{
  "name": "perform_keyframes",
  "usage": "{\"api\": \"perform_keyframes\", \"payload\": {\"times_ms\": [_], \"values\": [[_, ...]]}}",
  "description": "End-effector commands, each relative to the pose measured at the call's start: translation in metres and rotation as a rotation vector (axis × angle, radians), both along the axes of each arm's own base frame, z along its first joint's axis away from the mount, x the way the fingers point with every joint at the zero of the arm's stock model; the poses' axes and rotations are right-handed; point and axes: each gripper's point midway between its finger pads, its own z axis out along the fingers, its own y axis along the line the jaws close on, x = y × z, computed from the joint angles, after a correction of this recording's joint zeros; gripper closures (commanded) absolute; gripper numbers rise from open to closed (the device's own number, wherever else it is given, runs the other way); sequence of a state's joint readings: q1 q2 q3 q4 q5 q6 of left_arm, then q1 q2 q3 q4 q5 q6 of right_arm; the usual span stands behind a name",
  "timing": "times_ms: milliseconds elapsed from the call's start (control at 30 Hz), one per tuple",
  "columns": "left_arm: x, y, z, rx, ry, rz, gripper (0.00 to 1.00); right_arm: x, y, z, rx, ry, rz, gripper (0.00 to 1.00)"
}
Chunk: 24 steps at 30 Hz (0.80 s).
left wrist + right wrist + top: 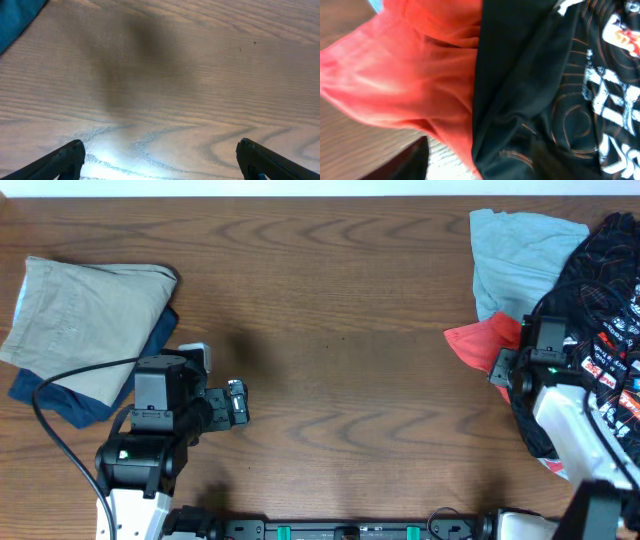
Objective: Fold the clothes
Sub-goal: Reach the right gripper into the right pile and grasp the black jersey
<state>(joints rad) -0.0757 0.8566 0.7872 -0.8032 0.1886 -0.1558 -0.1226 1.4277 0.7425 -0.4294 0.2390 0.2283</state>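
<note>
- tabletop (340, 300) of dark brown wood grain fills my overhead view; a pale strip runs along its far edge.
- left gripper (160, 152) hangs over bare wood, jaws wide apart, holding nothing.
- black jersey (600, 270) with orange contour lines and white lettering lies bunched at the right edge, overlapping a red garment (480, 340), with a light blue garment (510, 250) just behind.
- right gripper (505, 370) sits low at that pile; it is partly open and closing, but cloth crowds its fingers, so i cannot tell whether it grips.
- beige garment (85, 310) lies folded on a navy garment (60, 400) at far left.
</note>
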Motion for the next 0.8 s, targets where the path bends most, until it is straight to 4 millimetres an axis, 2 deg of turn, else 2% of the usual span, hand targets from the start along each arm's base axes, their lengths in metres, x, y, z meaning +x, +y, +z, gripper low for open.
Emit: {"api": "perform_keyframes", "payload": {"times_ms": [0, 267, 333, 433, 467, 667, 767], "values": [[0.003, -0.003, 0.007, 0.000, -0.017, -0.023, 0.02, -0.002, -0.013, -0.008, -0.039, 0.037, -0.048, 0.47], [0.003, -0.003, 0.007, 0.000, -0.017, -0.023, 0.02, -0.009, -0.022, -0.022, -0.067, 0.097, -0.076, 0.53], [0.003, -0.003, 0.007, 0.000, -0.017, -0.023, 0.02, -0.010, -0.021, -0.023, -0.067, 0.100, -0.076, 0.62], [0.003, -0.003, 0.007, 0.000, -0.017, -0.023, 0.02, -0.012, -0.021, -0.024, -0.065, 0.111, -0.076, 0.87], [0.003, -0.003, 0.007, 0.000, -0.017, -0.023, 0.02, -0.014, -0.021, -0.025, -0.064, 0.118, -0.075, 0.99], [0.003, -0.003, 0.007, 0.000, -0.017, -0.023, 0.02, -0.022, -0.017, -0.020, -0.033, 0.136, -0.098, 0.99], [0.003, -0.003, 0.007, 0.000, -0.018, -0.023, 0.02, -0.009, -0.004, 0.009, 0.040, 0.068, -0.060, 0.99]]}}
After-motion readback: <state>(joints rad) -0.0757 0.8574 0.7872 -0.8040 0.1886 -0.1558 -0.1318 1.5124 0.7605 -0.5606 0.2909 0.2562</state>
